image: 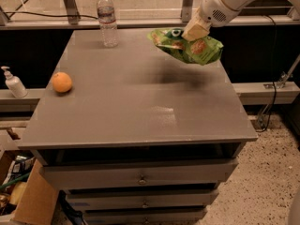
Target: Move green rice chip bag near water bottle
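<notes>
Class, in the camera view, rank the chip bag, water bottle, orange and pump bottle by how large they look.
1. chip bag, held above the table's far right by the gripper.
2. water bottle, though it stands farthest back.
3. orange and pump bottle: too alike to rank.

The grey bench (140,121) carried two things. The water bottle (107,20) stood upright at its far edge, left of the middle. The orange (62,82) lay near the left edge, well apart from the bottle. Above the far right corner the gripper (192,34) hung clamped on the green rice chip bag (197,50), which was off the surface and cast a dark shadow on the bench top.
</notes>
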Controlling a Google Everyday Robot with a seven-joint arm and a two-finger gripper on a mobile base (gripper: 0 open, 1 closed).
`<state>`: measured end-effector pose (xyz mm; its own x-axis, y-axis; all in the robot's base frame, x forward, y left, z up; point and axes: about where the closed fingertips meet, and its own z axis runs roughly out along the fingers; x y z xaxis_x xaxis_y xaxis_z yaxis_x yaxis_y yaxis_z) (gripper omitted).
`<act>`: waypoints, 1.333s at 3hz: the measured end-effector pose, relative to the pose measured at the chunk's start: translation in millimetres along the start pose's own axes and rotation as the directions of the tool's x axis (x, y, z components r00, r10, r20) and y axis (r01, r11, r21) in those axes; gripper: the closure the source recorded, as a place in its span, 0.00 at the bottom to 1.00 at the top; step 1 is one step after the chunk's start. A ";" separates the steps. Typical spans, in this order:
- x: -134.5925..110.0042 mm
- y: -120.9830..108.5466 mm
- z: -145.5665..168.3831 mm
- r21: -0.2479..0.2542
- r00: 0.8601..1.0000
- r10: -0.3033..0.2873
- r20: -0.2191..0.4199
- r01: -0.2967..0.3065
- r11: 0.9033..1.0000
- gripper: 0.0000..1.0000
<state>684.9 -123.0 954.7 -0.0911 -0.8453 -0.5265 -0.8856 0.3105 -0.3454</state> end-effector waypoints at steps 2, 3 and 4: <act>-16.9 -17.8 28.4 0.048 0.997 -0.029 0.065 0.026 0.999 1.00; -34.0 -27.1 50.5 0.053 0.994 -0.075 0.077 0.071 0.996 1.00; -50.8 -34.5 76.1 0.043 0.989 -0.134 0.063 0.131 0.990 1.00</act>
<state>754.8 -57.7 934.2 0.0568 -0.8503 -0.5233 -0.8694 0.2155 -0.4445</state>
